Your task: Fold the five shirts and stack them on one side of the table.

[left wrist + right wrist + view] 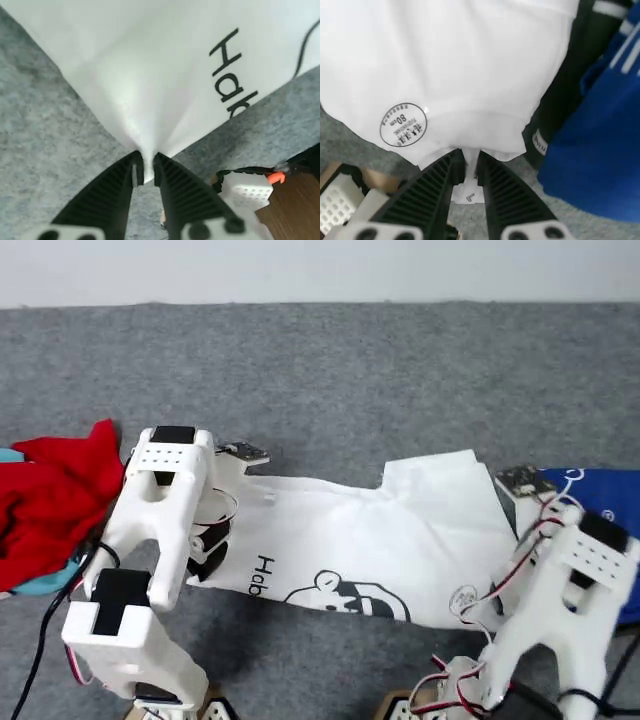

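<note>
A white shirt (370, 545) with black print lies spread across the middle of the grey table, held at both ends. My left gripper (145, 167) is shut on the shirt's left edge, and the white cloth (150, 75) fans out from its tips. My right gripper (470, 167) is shut on the shirt's (445, 65) collar end, by the round stamp and neck label. In the high view the left arm (165, 510) stands over the shirt's left end and the right arm (565, 580) over its right end.
A red shirt (55, 500) lies crumpled over a teal one (45, 583) at the table's left edge. A blue shirt (600, 500) and a dark one (575, 85) lie at the right, beside the white shirt. The grey table (330, 380) stretches behind.
</note>
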{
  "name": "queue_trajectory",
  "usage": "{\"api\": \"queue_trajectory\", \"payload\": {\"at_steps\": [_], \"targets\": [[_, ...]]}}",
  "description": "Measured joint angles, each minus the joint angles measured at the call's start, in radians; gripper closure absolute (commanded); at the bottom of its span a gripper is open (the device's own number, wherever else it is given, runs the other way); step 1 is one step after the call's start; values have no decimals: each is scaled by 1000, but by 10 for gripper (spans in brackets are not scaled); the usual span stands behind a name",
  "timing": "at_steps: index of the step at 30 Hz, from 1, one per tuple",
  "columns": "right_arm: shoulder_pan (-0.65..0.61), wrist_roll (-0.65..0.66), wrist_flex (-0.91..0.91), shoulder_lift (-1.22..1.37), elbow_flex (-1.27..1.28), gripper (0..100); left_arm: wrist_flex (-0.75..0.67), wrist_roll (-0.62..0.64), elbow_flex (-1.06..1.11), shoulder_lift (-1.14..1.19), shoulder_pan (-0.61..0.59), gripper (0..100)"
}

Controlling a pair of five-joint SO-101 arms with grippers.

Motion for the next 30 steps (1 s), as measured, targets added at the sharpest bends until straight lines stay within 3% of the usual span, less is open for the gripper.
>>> {"api": "queue_trajectory", "payload": {"at_steps": [11, 18, 23, 30], "targets": [[23, 8, -232, 14, 155, 987, -29, -97, 2, 0, -147, 989], [28, 8, -275, 14, 216, 942, -66, -117, 2, 0, -157, 986], [28, 6, -241, 14, 218, 824, -74, -117, 2, 0, -153, 953], [28, -52, -17, 14, 92, 820, -100, -29, -11, 0, -155, 949]]}}
